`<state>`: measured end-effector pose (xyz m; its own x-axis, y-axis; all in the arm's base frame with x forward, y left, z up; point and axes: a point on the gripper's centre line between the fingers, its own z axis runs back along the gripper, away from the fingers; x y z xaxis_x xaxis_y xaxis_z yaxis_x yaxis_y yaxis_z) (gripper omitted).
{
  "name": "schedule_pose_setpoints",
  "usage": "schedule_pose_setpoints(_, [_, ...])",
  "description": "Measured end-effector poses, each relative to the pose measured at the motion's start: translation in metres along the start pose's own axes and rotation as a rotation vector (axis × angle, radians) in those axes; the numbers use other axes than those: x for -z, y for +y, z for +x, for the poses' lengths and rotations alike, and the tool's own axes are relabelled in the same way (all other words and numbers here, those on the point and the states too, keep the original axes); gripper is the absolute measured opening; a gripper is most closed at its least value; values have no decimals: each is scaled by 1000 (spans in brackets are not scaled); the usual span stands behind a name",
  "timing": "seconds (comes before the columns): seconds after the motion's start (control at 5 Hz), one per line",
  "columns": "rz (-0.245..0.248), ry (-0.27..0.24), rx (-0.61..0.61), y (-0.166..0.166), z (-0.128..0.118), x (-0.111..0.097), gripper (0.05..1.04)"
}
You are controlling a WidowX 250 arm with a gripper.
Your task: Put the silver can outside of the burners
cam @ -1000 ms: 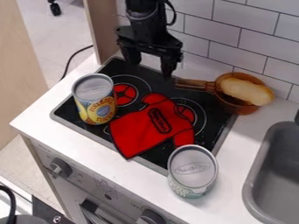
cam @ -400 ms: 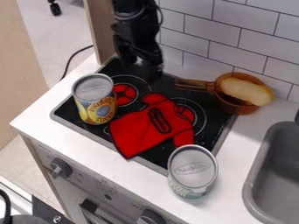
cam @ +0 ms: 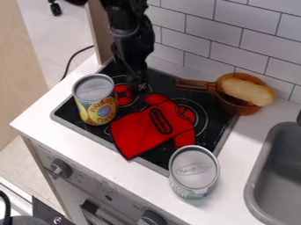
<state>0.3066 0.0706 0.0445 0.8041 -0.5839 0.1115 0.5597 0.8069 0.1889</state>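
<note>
While my gripper (cam: 137, 83) hangs over the black stovetop (cam: 160, 154), I cannot tell its opening, but it holds nothing. A silver-topped, yellow-labelled can (cam: 97, 108) stands upright on the stovetop's left; another silver-topped can (cam: 192, 173) stands at its near edge.

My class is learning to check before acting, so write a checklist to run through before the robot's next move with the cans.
1. Yellow-labelled can upright: ok, it stands on the black cooktop.
2. Yellow-labelled can off the cooktop: not ok.
3. Gripper at a can: not ok, it hangs over the burner beside the yellow-labelled one.
4. Burners uncovered: not ok, the red cloth overlaps one.
5. Pale-labelled can upright: ok, by the cooktop's front edge.
6. Which can "silver" means: cannot tell, both have silver lids.
</note>
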Motion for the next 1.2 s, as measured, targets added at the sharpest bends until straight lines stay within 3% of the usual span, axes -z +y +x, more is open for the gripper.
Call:
schedule_pose_setpoints(0.6, [13,47,34,10,-31,9,998])
schedule_pose_setpoints(1.2, [-6,89,8,25,-62,9,998])
